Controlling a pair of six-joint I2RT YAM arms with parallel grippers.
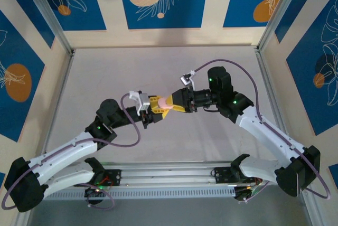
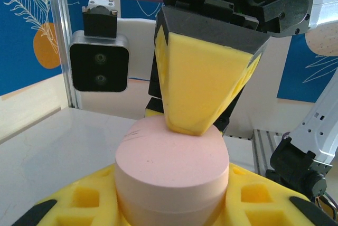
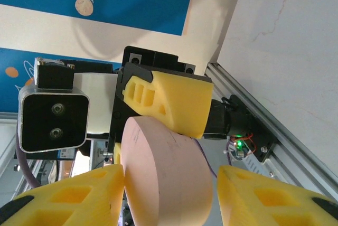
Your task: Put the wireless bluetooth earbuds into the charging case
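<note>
Landmark: front rail [image 1: 169,176] at the near table edge.
Charging case [image 1: 166,102]: held in the air beyond the middle of the rail, above the table [image 1: 158,67], between the two arms.
Left gripper [image 2: 171,199]: beyond the rail, left of its middle. It is pinching the case, with a yellow finger pressed to each side.
Right gripper [image 3: 170,197]: beyond the rail, right of its middle. Its jaws are spread astride the case, one finger against it and a slim gap at the other.
Risk 1: an off-centre squeeze by the right gripper could lever the case out of the left pinch. It would then fall to the table.
Risk 2: the smooth curved wall gives the pads little hold, so the case may twist.
Risk 3: if both grippers clamp across the seam, the lid is likely to stay shut.
Appearance: a pale pink, matte, round puck with a flat face and a faint seam round the wall. It appears closed.
</note>
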